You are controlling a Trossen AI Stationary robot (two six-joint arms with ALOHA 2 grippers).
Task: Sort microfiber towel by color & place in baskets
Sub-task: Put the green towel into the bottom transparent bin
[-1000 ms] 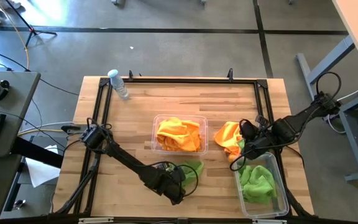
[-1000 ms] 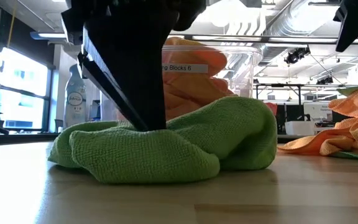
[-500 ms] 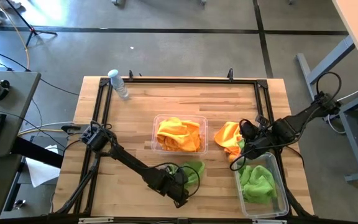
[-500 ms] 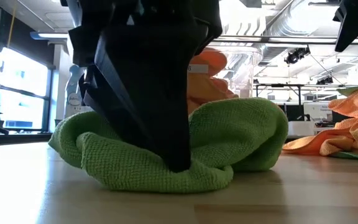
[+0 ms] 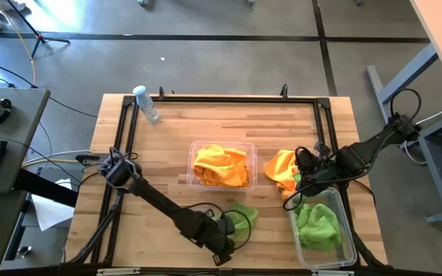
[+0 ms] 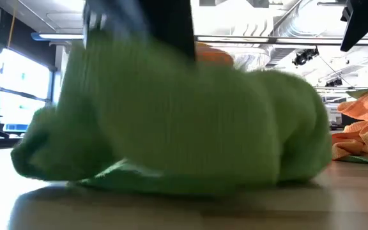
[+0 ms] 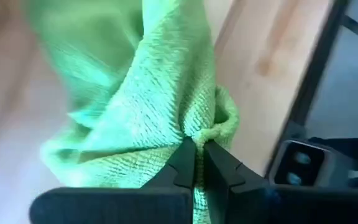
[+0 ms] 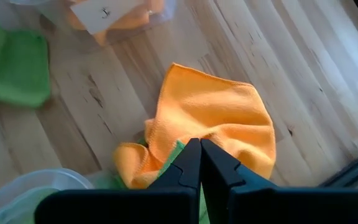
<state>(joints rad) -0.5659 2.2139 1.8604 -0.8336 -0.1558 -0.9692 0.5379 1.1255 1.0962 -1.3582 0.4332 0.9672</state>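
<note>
High view: orange towels [image 5: 220, 166] fill one basket [image 5: 193, 149], seemingly green another.

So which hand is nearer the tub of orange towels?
Right, though it is close. The right hand hangs past the orange-towel tub, over a loose orange towel. The left hand pinches a green towel nearer the table's front edge.
</note>
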